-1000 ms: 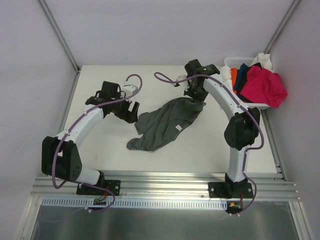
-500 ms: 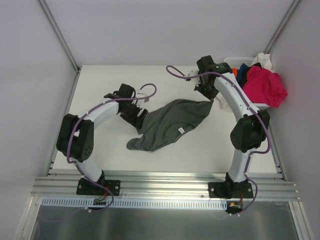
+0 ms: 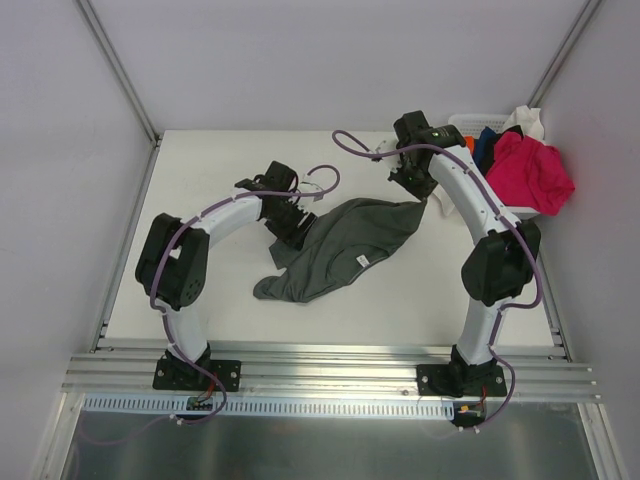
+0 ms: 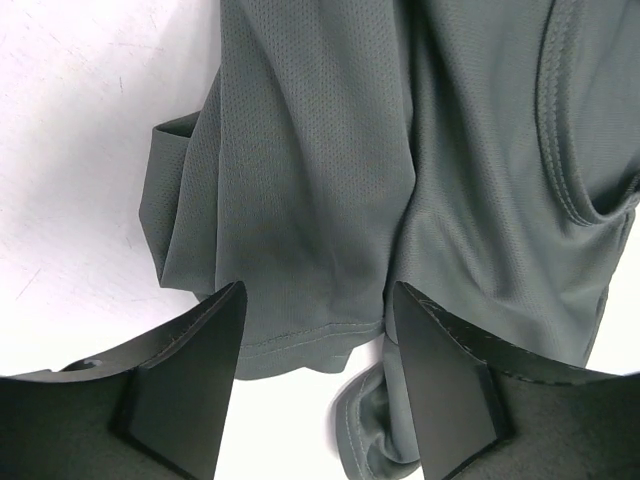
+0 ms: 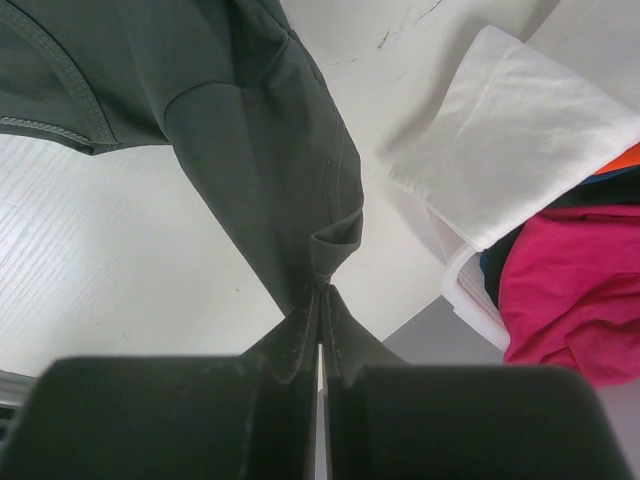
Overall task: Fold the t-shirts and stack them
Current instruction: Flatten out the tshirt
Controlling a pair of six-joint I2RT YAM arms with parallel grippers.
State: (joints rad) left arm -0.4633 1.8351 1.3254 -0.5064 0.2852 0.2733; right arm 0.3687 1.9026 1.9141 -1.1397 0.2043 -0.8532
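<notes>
Over toward the far right of the counter point(image 3: 200, 160): clamped flat together with the right jaws on a pinch of the charcoal t-shirt point(image 3: 340, 245), right at its far-right corner. Drawn up taut to that grip in a narrow fold, going by the right wrist view. Otherwise spread rumpled across the middle of the counter, trailing down to a bunched end toward the near left.

Now the shirt's left edge: poised there with the left jaws apart, one on each side of a ridge of cloth, the stitched hem right in the gap. Can't tell whether touching the fabric or just above it.

Tucked into the far right corner of the counter, a white basket point(image 3: 470, 120) heaped with more t-shirts. Draped over its right rim, the magenta-pink one point(image 3: 530, 175). At the back, the white one point(image 3: 528, 120), with slivers of navy point(image 3: 487, 142) and orange point(image 3: 466, 148) beneath. Just beside the right jaws, all of that, with white cloth spilling over the basket wall in the right wrist view.
</notes>
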